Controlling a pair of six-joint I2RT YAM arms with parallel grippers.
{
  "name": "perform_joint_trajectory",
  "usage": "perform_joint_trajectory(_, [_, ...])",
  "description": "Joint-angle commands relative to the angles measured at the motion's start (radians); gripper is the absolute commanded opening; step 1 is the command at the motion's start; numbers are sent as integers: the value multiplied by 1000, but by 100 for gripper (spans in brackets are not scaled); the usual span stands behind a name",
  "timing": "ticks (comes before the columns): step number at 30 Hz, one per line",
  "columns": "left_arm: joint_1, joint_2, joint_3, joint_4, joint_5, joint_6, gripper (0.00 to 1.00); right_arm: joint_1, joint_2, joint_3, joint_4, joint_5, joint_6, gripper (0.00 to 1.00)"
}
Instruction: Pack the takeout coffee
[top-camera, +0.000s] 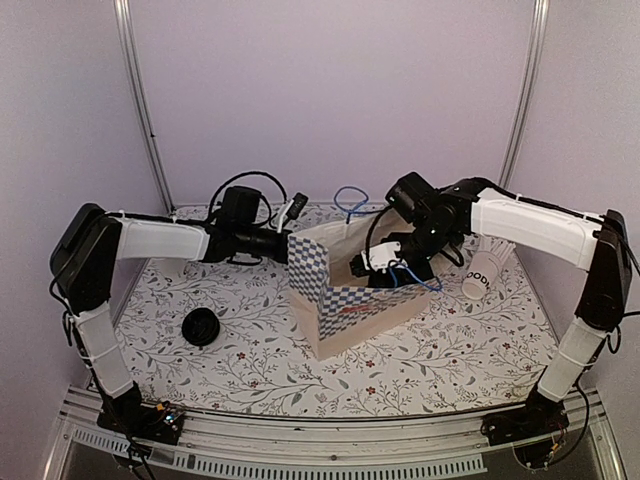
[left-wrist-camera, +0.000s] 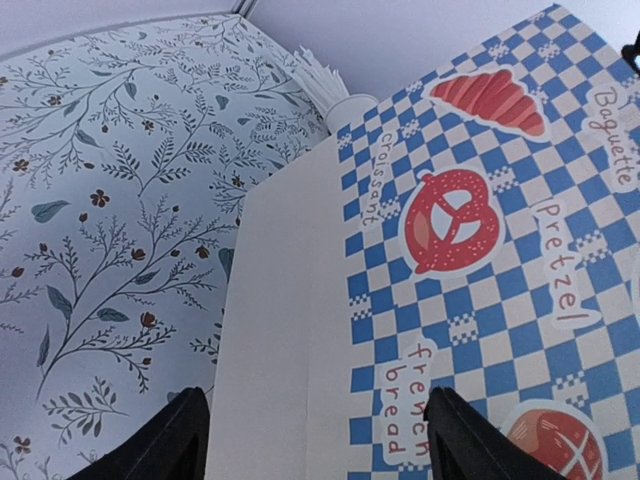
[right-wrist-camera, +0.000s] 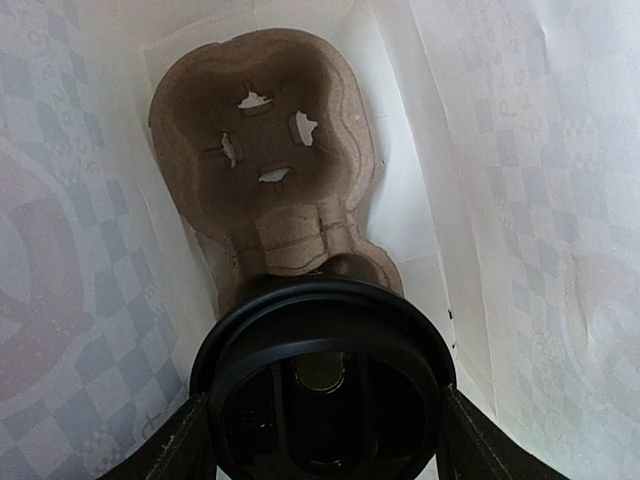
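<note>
The takeout coffee (right-wrist-camera: 322, 380), seen from above by its round black lid, hangs inside the checkered paper bag (top-camera: 350, 300). My right gripper (right-wrist-camera: 322, 400) is shut on it, one finger on each side of the lid. In the top view this gripper (top-camera: 385, 265) reaches down into the bag's open mouth and hides the cup. Below the cup a brown pulp cup carrier (right-wrist-camera: 265, 170) lies on the bag's bottom. My left gripper (top-camera: 282, 245) is open at the bag's upper left edge. In its wrist view the bag's wall (left-wrist-camera: 450, 300) spans the gap between its fingers (left-wrist-camera: 170, 440).
A loose black lid (top-camera: 201, 326) lies on the floral tablecloth at the left. A white cup with black lettering (top-camera: 482, 272) stands tilted right of the bag. A white cup with white sticks (left-wrist-camera: 330, 85) shows behind the bag. A blue cord handle of the bag shows at the back.
</note>
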Motion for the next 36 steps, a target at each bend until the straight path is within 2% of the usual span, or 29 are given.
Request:
perform_joint_trajectory(1, [17, -42, -13, 14, 0, -4, 77, -10, 46, 42, -116, -62, 34, 36])
perform_joint_trajectory(16, [21, -47, -13, 18, 9, -7, 77, -11, 150, 149, -361, -171, 44, 35])
perform_joint_trajectory(27, [22, -61, -18, 4, 7, 0, 77, -16, 183, 69, -251, -170, 70, 35])
perform_joint_trajectory(36, [36, -94, 17, -93, -15, 66, 77, -30, 192, 18, -220, -198, 95, 34])
